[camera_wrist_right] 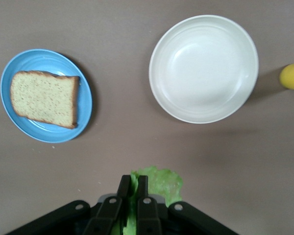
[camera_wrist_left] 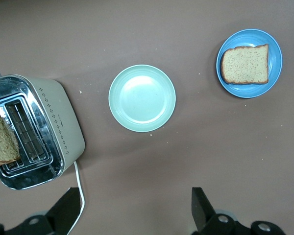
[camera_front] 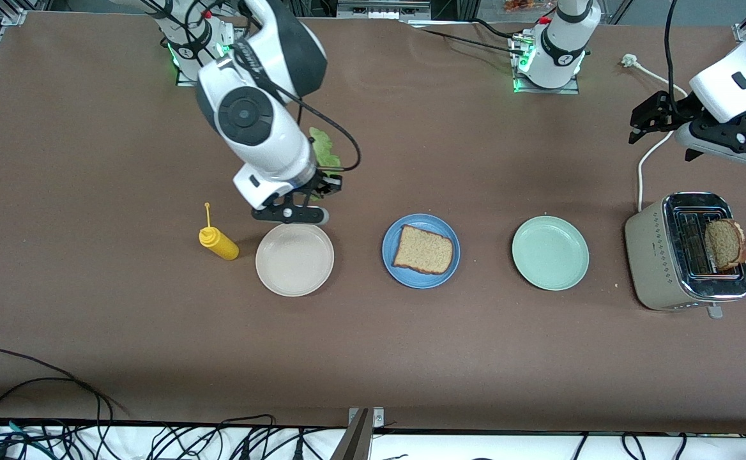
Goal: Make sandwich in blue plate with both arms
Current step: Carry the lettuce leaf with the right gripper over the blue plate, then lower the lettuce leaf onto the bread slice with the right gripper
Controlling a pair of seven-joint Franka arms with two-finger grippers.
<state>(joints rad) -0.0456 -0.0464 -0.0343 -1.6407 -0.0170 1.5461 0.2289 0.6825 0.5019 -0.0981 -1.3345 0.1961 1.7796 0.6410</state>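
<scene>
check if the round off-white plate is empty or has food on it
Empty. The round off-white plate shows only its bare inside, and the crinkled green lettuce leaf hangs from the right end effector.

- The right claw (camera_front: 328,185), clamped on the lettuce leaf (camera_wrist_right: 157,188), hangs over the desk (camera_front: 92,332) just beside the off-white plate (camera_front: 294,259).
- Toward the left arm's end from it: blue plate (camera_front: 391,246) (one bread slice (camera_front: 424,250) on it), then mint plate (camera_front: 550,253).
- The left claw (camera_front: 657,118) hangs spread over the desk near the toaster (camera_front: 651,255).
</scene>
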